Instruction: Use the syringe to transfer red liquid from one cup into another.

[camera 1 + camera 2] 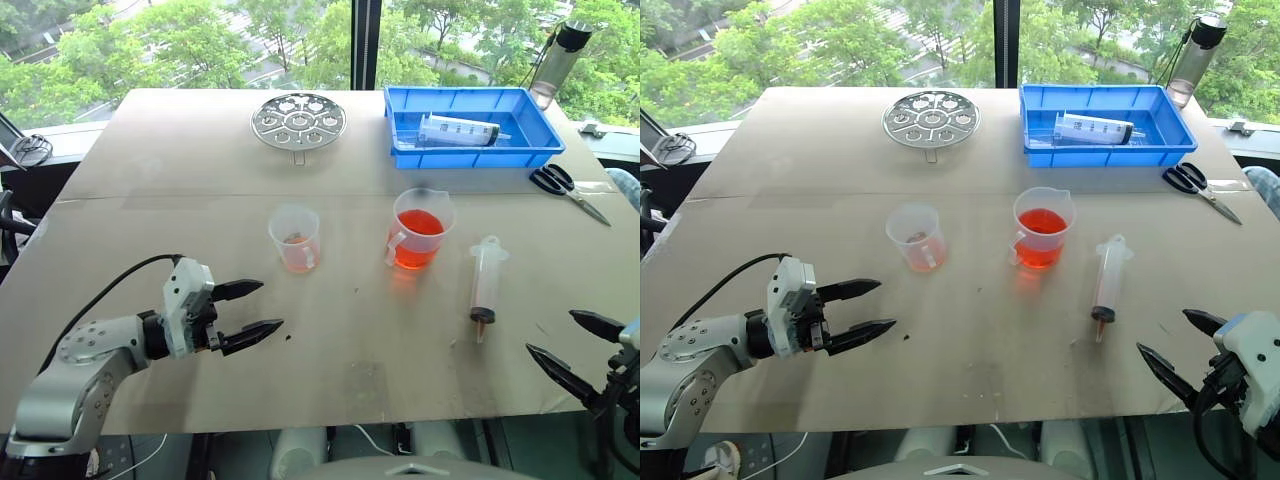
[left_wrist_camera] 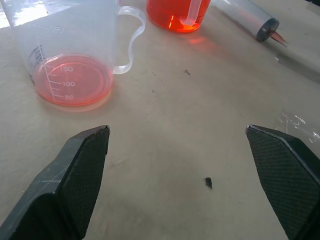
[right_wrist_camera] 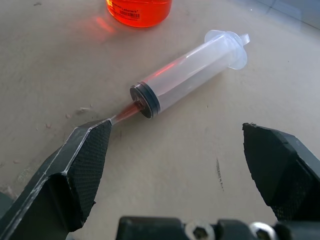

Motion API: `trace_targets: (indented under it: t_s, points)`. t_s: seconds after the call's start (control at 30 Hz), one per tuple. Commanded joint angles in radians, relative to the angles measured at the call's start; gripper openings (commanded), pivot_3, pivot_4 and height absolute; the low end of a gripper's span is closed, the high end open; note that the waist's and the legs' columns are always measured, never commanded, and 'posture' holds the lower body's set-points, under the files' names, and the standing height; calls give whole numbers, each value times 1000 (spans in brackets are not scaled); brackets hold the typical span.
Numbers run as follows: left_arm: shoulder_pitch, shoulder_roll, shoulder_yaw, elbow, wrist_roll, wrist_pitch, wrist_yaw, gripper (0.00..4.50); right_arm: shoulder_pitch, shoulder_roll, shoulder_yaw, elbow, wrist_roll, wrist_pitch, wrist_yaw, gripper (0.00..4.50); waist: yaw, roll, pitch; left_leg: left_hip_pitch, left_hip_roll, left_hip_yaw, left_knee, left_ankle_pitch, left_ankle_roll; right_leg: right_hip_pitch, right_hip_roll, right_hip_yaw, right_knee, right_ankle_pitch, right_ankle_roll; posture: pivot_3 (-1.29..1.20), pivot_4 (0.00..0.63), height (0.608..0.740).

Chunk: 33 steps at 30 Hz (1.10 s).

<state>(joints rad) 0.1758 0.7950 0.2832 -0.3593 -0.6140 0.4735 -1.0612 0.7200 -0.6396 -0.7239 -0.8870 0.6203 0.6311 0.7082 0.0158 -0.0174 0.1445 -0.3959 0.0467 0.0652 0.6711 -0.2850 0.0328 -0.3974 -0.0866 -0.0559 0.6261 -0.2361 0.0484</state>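
Both grippers, left & right, gape empty. Syringe lies flat nr the right one; I'd grab mid-barrel, w/ tip kept clear of the fingers.

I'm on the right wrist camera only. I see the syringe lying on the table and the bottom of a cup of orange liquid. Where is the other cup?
Observer: The smaller cup stands to the left of the handled beaker, apart from it, with a shallow, paler red layer at its bottom.
Operator: Is the left gripper anywhere near it?
Observer: The left gripper is open and empty. It sits nearer the robot than the smaller cup and touches nothing.
Operator: Anything beyond the beaker?
Observer: A blue tray sits behind it, with a fatter syringe lying inside.
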Motion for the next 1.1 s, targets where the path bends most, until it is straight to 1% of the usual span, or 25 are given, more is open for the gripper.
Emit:
trace_targets:
  t_s: [0.03, 0.17, 0.27, 0.33, 0.4, 0.47, 0.57, 0.6, 0.7, 0.8, 0.87, 0.93, 0.97, 1.03, 1.1]
  points:
    - [-33, 3, 9, -33, -29, 19, 16, 4441, -28, -19, -15, -34, 31, 26, -28, 4500, 0, 0, 0, 0, 0, 0, 0, 0, 0, 0, 0, 0, 0, 0, 0, 0, 150, 740]
    - [-117, -14, -23, -62, -103, 69, 16, 4441, -87, -3, -17, -61, 66, 83, -128, 4500, 2, 0, 0, 0, 0, -1, 2, 0, 0, 1, 0, 0, 1, 0, 0, 0, 150, 740]
    - [-169, -16, -43, -65, -129, 83, 3, 4441, -104, -2, -18, -68, 139, 148, -175, 4500, 1, -1, 0, 0, 0, -1, 2, 0, 0, 1, 0, 0, 1, 0, 0, 0, 150, 740]
    - [-197, -6, -69, -89, -140, 74, -35, 4441, -127, -24, -41, -70, 238, 239, -240, 4500, 0, -1, 0, 0, 0, -1, 2, 0, 0, 1, 0, 0, 1, 1, 1, 0, 150, 740]
    - [-220, 8, -106, -116, -136, 50, -87, 4441, -153, -97, -79, -70, 350, 397, -340, 4500, -1, -1, 0, 0, 0, 0, 2, 0, 0, 1, 0, 0, 1, 1, 1, 0, 150, 740]
    - [-237, 16, -131, -123, -128, 35, -121, 4441, -202, -156, -86, -38, 447, 510, -444, 4500, -2, -1, 0, 0, -1, 2, 2, 0, 0, 1, 0, 2, 1, 1, 1, 0, 150, 740]
    - [-276, 13, -176, -111, -105, -3, -167, 4441, -302, -221, -55, 59, 662, 571, -616, 4500, -1, -3, 0, 1, -1, 2, 2, 0, 0, 1, 1, 3, 1, 0, 0, 0, 150, 740]
    - [-293, 10, -190, -104, -98, -10, -174, 4441, -342, -242, -33, 96, 711, 588, -678, 4500, -1, -3, 0, 2, -1, 2, 2, 0, 0, 1, 1, 3, 2, 0, 0, 0, 150, 740]
    - [-338, 2, -216, -91, -99, -9, -185, 4441, -411, -340, 55, 240, 926, 578, -937, 4500, 0, -4, 0, 1, -1, 2, 3, 0, 1, 1, 1, 4, 2, 1, -1, 0, 150, 740]
    - [-376, -8, -232, -85, -110, -1, -186, 4441, -497, -465, 194, 377, 1136, 504, -1174, 4500, -1, -4, 0, 0, -3, 2, 3, 0, 1, 1, 1, 5, 2, 1, -1, 0, 150, 740]
    - [-390, -14, -237, -84, -115, 3, -182, 4441, -567, -539, 290, 449, 1275, 441, -1284, 4500, -2, -4, 0, 0, -3, 2, 3, 0, 1, 1, 1, 6, 2, 2, 2, 0, 150, 740]
    - [-395, -17, -239, -88, -120, 6, -180, 4441, -673, -546, 379, 513, 1343, 397, -1347, 4500, -4, -5, 1, 0, -3, 3, 3, 0, 1, 1, 1, 7, 1, 3, 4, 0, 150, 740]
    - [-394, -18, -239, -91, -121, 8, -177, 4441, -728, -527, 415, 542, 1352, 387, -1372, 4500, -5, -5, 1, 0, -3, 3, 3, 0, 1, 0, 1, 7, 1, 3, 4, 0, 150, 740]
    - [-390, -20, -236, -100, -123, 11, -168, 4441, -834, -470, 468, 588, 1352, 389, -1399, 4500, -6, -5, 1, -1, -3, 3, 3, 0, 1, 0, 2, 8, 0, 3, 4, 0, 150, 740]
    - [-379, -24, -229, -109, -124, 18, -147, 4441, -973, -390, 525, 635, 1352, 409, -1440, 4500, -4, -5, 2, -1, -3, 4, 3, 0, 1, 0, 2, 8, 0, 3, 4, 0, 150, 740]
